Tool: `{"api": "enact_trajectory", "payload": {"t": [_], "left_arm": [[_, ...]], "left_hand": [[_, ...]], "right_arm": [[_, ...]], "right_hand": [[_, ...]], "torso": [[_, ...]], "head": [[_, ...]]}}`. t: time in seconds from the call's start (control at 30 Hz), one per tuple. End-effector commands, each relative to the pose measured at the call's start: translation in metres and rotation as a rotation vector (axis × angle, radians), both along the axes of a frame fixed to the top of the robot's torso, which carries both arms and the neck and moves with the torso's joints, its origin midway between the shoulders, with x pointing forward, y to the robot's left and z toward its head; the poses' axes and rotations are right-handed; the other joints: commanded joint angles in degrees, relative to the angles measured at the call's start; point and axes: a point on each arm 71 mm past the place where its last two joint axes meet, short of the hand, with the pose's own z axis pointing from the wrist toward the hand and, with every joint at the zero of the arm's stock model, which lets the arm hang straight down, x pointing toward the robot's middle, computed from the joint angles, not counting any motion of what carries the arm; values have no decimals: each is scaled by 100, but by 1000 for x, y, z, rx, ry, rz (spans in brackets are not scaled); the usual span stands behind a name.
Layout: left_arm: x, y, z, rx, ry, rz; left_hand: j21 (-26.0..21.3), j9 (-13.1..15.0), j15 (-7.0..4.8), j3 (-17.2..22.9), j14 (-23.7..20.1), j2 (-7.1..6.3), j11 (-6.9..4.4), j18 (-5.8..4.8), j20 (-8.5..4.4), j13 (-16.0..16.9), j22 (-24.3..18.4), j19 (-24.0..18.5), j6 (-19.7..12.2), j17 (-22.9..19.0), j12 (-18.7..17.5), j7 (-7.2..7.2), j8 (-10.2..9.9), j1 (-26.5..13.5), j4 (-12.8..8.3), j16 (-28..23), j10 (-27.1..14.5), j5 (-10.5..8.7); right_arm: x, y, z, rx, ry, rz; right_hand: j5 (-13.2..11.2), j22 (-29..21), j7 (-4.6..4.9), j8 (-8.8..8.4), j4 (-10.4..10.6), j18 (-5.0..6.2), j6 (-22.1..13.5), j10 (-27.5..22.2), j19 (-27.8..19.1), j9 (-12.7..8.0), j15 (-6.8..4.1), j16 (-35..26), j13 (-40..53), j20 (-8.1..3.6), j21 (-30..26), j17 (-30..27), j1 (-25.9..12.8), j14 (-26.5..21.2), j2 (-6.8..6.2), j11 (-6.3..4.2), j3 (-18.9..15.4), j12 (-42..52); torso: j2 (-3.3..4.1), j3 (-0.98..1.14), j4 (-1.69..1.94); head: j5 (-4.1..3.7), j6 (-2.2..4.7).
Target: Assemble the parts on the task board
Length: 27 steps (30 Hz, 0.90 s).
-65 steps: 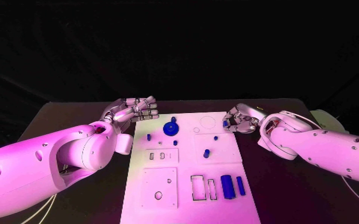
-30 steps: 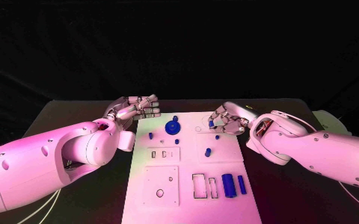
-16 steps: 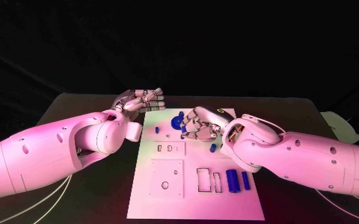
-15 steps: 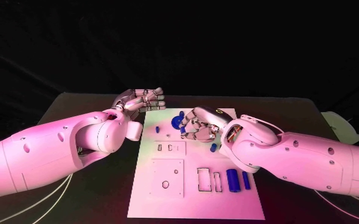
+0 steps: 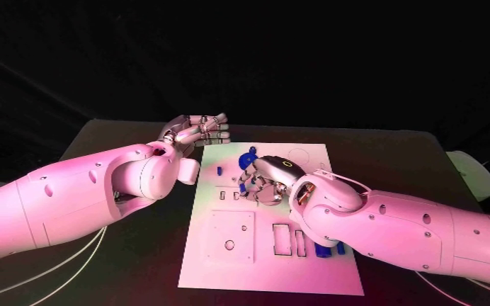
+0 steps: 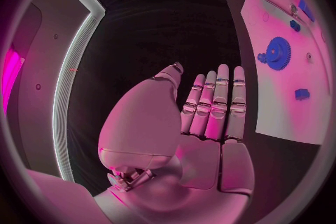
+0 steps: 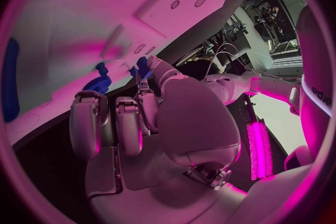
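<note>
One small blue part (image 7: pixel 142 66) sits pinched in my right robot hand (image 5: pixel 268 182) over the task board (image 5: pixel 306 156); it could slip. My left robot hand (image 6: pixel 210 103), at ten o'clock, stays flat, holding nothing.

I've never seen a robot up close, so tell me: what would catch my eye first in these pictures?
Probably the right hand, reaching over the middle of the white board and pinching a small blue piece at its fingertips. Just beyond it a blue gear sits on the board. The left hand hovers off the board's far left corner, fingers straight and holding nothing.
</note>
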Motion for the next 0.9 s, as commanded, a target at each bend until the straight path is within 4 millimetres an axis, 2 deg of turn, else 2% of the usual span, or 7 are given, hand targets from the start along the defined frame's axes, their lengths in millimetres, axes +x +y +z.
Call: {"api": "enact_trajectory", "payload": {"t": [0.03,0.3,0.43,0.9], "left_arm": [[0,-3,1,-10,-3,-20],[0,-3,1,-11,-3,-22],[0,-2,1,-11,-3,-21],[0,-1,1,-10,-3,-20]], "left_hand": [[-28,3,23,-13,7,46,1,72,33,-1,-8,-19,-3,8,-22,23,-19,-6,-31,-40,-23,3],[-28,4,22,-17,9,45,-2,72,33,0,-10,-19,2,9,-19,21,-17,-7,-30,-43,-16,2],[-28,4,22,-17,9,45,-2,72,33,0,-10,-19,2,9,-19,21,-17,-7,-30,-43,-16,2],[-28,4,22,-17,9,45,-2,72,33,0,-10,-19,2,9,-19,21,-17,-7,-30,-43,-16,2]], "right_arm": [[-1,3,-5,-46,-7,4],[-1,6,-14,-68,-8,8],[0,5,-16,-78,-11,5],[0,4,-19,-106,-25,-1]], "right_hand": [[15,541,2,50,16,-35,48,-18,-7,45,-19,18,248,-36,-36,1441,-43,581,15,0,21,-35],[11,537,3,51,16,-34,45,-19,-10,45,-19,17,248,-35,-41,1438,-53,580,6,0,18,-36],[11,537,3,51,16,-34,45,-19,-10,45,-19,17,248,-35,-41,1438,-53,580,6,0,18,-36],[-4,535,2,65,26,-32,43,-22,-11,51,-17,19,244,-34,-48,1444,-110,582,-42,1,-5,-41]], "torso": [[7,2,-1],[15,6,15],[10,4,5],[9,4,2]], "head": [[6,-20],[21,-47],[51,-48],[44,-68]]}}
